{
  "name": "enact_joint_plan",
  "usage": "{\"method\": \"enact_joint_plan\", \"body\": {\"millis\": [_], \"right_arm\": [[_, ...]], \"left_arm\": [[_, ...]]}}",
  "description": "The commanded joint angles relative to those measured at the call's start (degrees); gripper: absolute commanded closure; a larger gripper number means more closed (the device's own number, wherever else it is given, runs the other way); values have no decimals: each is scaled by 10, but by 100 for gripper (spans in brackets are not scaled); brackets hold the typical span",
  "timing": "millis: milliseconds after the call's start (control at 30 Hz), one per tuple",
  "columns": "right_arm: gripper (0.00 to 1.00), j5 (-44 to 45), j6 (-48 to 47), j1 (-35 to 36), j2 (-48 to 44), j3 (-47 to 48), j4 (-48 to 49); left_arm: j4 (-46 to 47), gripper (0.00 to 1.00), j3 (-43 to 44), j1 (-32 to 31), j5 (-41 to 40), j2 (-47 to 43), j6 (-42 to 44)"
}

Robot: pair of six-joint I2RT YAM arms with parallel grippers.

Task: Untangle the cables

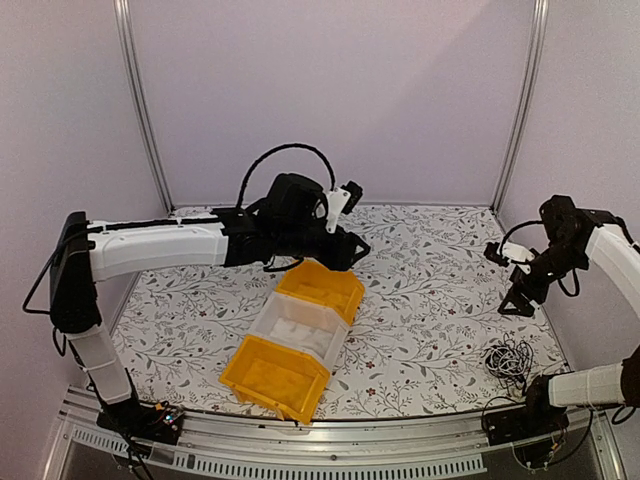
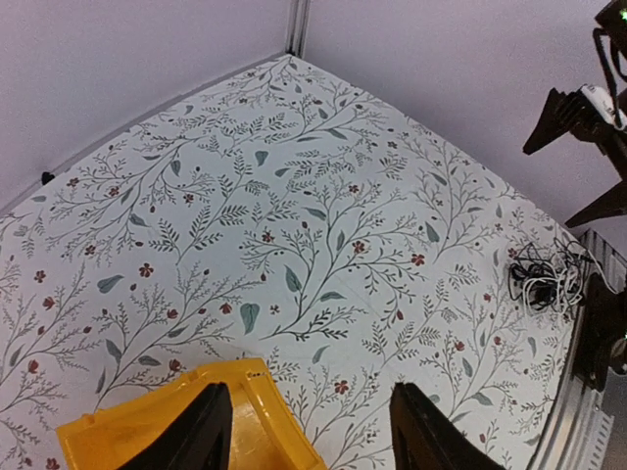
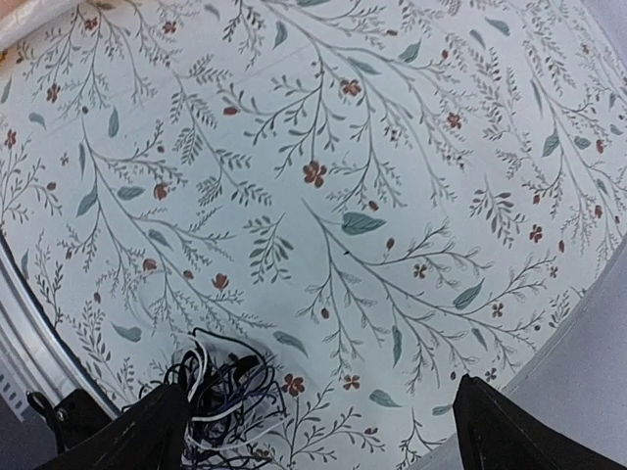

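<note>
Black and white cables [image 1: 510,358] are lying in one small messy bunch on the table [image 1: 430,290]. They are sitting close to the near edge, just beside the base of the right arm. Nothing is holding them yet.

The right fingers [image 1: 522,298] are hanging in the air a bit farther back than the bunch. They are spread wide with nothing between them. I am thinking a few things could be going wrong soon. If they are dropping straight down, they are missing the bunch and bumping the table. If they are grabbing the whole bunch at once, they are only lifting a lump and pulling the knots tighter. The cables are thin, so one could be slipping out. A push could be sending the bunch off the near edge, or getting it stuck on the arm's base.

Three bins [image 1: 300,325] are sitting in a row in the middle of the table.

The left fingers [image 1: 350,248] are hovering over the far yellow bin, well apart from the cables. They are partly open, and holding nothing. Reaching across, that arm could be knocking the bins. If it is not helping, one arm is just dragging the bunch around.
</note>
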Motion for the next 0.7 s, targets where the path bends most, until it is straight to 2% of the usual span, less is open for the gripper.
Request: {"method": "enact_joint_plan", "body": {"millis": [0, 233, 467, 567, 667], "right_arm": [[1, 52, -110, -3, -17, -46, -116], [1, 76, -123, -3, -1, -118, -146], [2, 88, -112, -3, 27, -155, -111], [8, 92, -100, -3, 56, -167, -82], [21, 98, -87, -2, 90, -179, -45]], "left_arm": [[1, 42, 28, -23, 43, 31, -12], [-1, 41, 48, -28, 51, 55, -17], [-9, 41, 57, -29, 44, 64, -10], [-8, 41, 60, -29, 43, 65, -13], [-13, 42, 62, -28, 41, 66, -17]]}}
